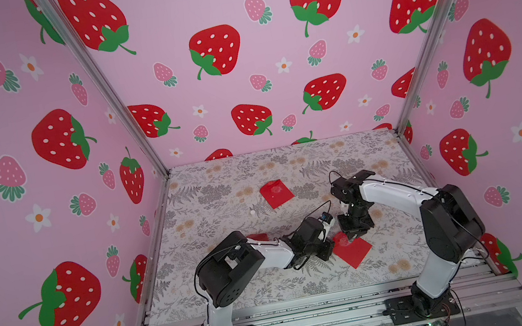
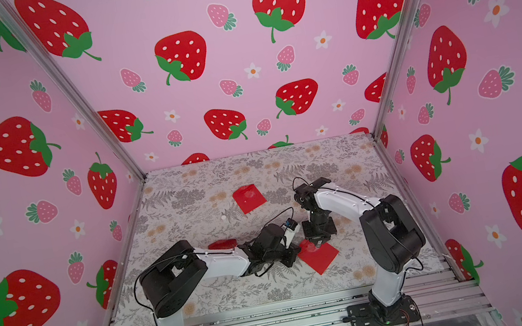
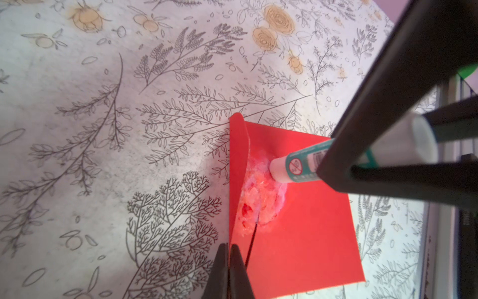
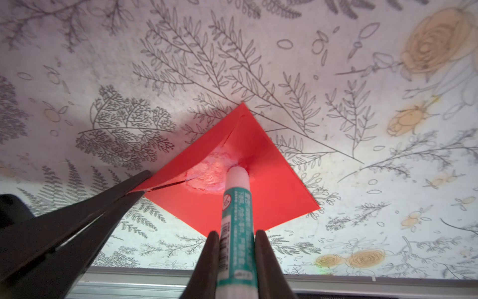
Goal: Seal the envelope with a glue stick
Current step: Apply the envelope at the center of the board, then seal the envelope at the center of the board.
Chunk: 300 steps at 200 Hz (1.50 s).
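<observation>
A red envelope (image 1: 355,252) (image 2: 321,258) lies near the front middle of the table. Its flap (image 3: 236,155) stands raised. My left gripper (image 3: 229,246) is shut on the flap's edge, and the pinch shows in the right wrist view (image 4: 147,180). My right gripper (image 4: 236,233) is shut on the glue stick (image 4: 236,207) (image 3: 300,165), a white tube with a teal label. The stick's white tip presses on the envelope (image 4: 271,186) at the rim of a whitish glue smear (image 3: 261,196) (image 4: 209,173) under the flap.
A second red envelope (image 1: 276,193) (image 2: 249,198) lies further back. Another red piece (image 1: 258,236) (image 2: 222,244) shows behind the left arm. A small white cap (image 1: 253,212) (image 2: 224,217) rests on the floral cloth. Pink strawberry walls enclose three sides.
</observation>
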Tool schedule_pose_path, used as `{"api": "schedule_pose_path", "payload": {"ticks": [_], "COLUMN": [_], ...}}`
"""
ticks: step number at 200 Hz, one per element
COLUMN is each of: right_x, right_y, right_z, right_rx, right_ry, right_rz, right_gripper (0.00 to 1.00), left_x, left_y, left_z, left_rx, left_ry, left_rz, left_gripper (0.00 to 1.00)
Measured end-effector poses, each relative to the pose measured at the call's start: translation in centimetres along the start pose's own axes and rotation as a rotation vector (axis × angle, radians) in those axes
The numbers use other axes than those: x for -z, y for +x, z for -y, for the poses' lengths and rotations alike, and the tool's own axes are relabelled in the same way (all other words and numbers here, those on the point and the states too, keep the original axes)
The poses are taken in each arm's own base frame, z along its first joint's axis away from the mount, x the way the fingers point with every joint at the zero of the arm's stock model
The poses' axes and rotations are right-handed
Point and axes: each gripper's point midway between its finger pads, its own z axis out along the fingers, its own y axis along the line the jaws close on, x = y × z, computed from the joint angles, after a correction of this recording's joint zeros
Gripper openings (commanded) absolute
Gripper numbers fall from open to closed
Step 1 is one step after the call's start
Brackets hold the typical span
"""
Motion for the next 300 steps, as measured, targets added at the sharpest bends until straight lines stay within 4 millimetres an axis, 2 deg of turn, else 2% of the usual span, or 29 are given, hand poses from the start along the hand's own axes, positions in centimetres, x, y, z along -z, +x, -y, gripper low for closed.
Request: {"api": "schedule_pose_path", "payload": {"ticks": [18,75,101,120,134,159,181,191,202,205,211,233,269,300], "right_x": [0.0,-0.1,0.0,0.6,1.8,4.8,6.1,6.0,5.6,5.4,5.0,4.1,4.2,4.6], "right_y": [0.1,-0.1,-0.4,-0.9,-1.2,-2.1,-2.4,-2.4,-2.3,-2.2,-2.1,-1.7,-1.8,-1.8], "right_z": [-0.4,-3.8,-4.3,-3.7,-2.9,-0.5,1.5,2.3,2.8,2.9,3.1,3.5,3.7,3.7], "right_rx": [0.003,0.000,-0.009,-0.037,-0.071,-0.159,-0.232,-0.255,-0.270,-0.274,-0.280,-0.286,-0.280,-0.270], "right_ry": [-0.025,-0.211,-0.234,-0.245,-0.278,-0.360,-0.425,-0.439,-0.444,-0.446,-0.451,-0.463,-0.487,-0.502], "right_rz": [-0.009,-0.022,-0.010,0.034,0.091,0.215,0.272,0.277,0.268,0.263,0.251,0.224,0.226,0.252], "right_gripper": [0.00,0.00,0.00,0.00,0.00,0.00,0.00,0.00,0.00,0.00,0.00,0.00,0.00,0.00], "left_x": [0.0,0.0,0.0,0.1,0.3,1.3,2.3,2.7,3.0,3.0,3.2,3.6,3.8,3.7], "left_y": [0.0,0.0,0.0,-0.1,-0.1,0.4,1.1,1.2,1.5,1.5,1.6,1.8,1.9,1.0], "left_z": [0.0,0.0,0.0,-0.4,-0.8,-1.9,-2.7,-3.0,-3.2,-3.2,-3.2,-3.1,-3.1,-2.9], "left_rx": [0.000,0.000,0.000,0.000,0.001,0.010,0.024,0.031,0.035,0.035,0.036,0.032,0.005,-0.017], "left_ry": [0.000,0.000,-0.002,-0.022,-0.048,-0.106,-0.150,-0.164,-0.174,-0.175,-0.178,-0.179,-0.186,-0.190], "left_rz": [0.000,0.000,0.000,0.006,0.006,-0.004,-0.016,-0.020,-0.025,-0.025,-0.031,-0.047,-0.083,-0.099], "left_gripper": [0.00,0.00,0.00,0.00,0.00,0.00,0.00,0.00,0.04,0.10,0.14,0.24,0.27,0.26]}}
